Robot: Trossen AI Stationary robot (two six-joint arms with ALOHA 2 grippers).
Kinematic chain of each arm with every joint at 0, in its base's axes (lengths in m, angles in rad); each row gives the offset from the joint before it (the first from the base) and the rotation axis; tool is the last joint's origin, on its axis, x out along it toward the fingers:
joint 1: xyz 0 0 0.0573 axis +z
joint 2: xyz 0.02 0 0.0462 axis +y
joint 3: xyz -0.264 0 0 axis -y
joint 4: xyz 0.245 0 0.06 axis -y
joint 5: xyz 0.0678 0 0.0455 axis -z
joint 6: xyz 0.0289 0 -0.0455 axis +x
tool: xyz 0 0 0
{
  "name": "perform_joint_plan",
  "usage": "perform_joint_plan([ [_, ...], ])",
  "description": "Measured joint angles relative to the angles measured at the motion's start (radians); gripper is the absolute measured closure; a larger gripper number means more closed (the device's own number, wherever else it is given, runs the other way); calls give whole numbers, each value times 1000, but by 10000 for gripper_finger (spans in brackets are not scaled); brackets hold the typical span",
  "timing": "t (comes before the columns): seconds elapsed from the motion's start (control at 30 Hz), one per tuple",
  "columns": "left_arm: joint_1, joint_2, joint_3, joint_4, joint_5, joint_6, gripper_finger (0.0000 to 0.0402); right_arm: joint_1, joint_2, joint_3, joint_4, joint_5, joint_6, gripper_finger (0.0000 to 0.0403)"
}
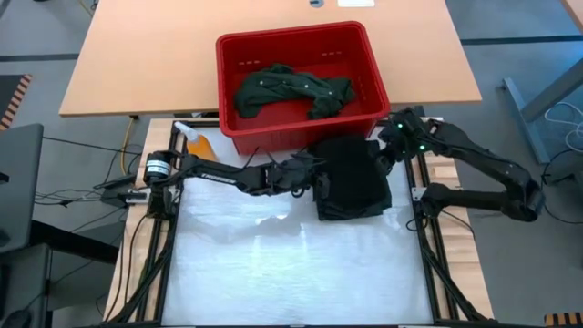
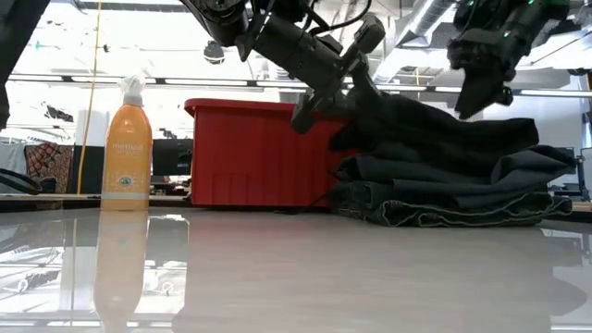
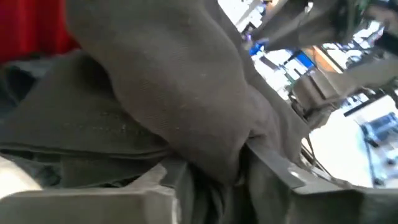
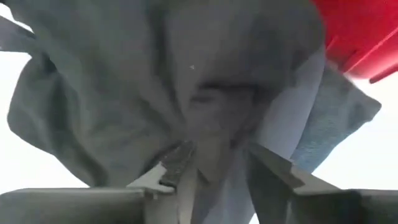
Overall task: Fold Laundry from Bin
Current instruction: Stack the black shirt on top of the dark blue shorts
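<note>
Overhead, a red bin (image 1: 301, 87) sits at the far side of a white surface (image 1: 291, 273), with a dark green shirt (image 1: 291, 89) lying crumpled inside it. Just in front of the bin a stack of dark folded laundry (image 1: 351, 178) rests on the surface. The left hand (image 1: 314, 173) reaches to the stack's left edge and the right hand (image 1: 387, 150) to its far right corner. From surface height, something the overhead camera hides becomes plain: the stack (image 2: 453, 176) is layered, jeans at the bottom and a black piece draped on top, and an orange bottle (image 2: 127, 148) stands upright well to its left. Both wrist cameras are filled with grey cloth (image 3: 186, 93). In the left one, a fold sits between the parted fingers; in the right one, cloth (image 4: 205, 93) hangs between fingers standing apart. Whether either hand grips the fabric, I cannot tell.
</note>
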Motion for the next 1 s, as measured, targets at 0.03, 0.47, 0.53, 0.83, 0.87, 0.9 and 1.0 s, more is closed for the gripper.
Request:
perform_joint_plan([
  [0.03,2,0,0,-2,20,0,279,-2,-12,7,-3,0,0,239],
  [0.47,48,-115,-1,-329,95,61,222,153,-228,-99,378,-64,90,237],
  [0.53,54,-144,-1,-368,76,74,222,202,-258,-168,503,-67,98,244],
  [0.83,-2,-264,-1,-348,-7,234,221,387,-176,-433,983,198,80,321],
  [0.87,-24,-262,-1,-301,-22,287,221,398,-158,-444,996,242,59,333],
  [0.9,-44,-253,-1,-259,-37,341,221,404,-139,-451,1018,293,39,345],
  [1.0,-83,-196,0,-112,-101,455,221,408,-79,-467,1081,431,2,377],
])
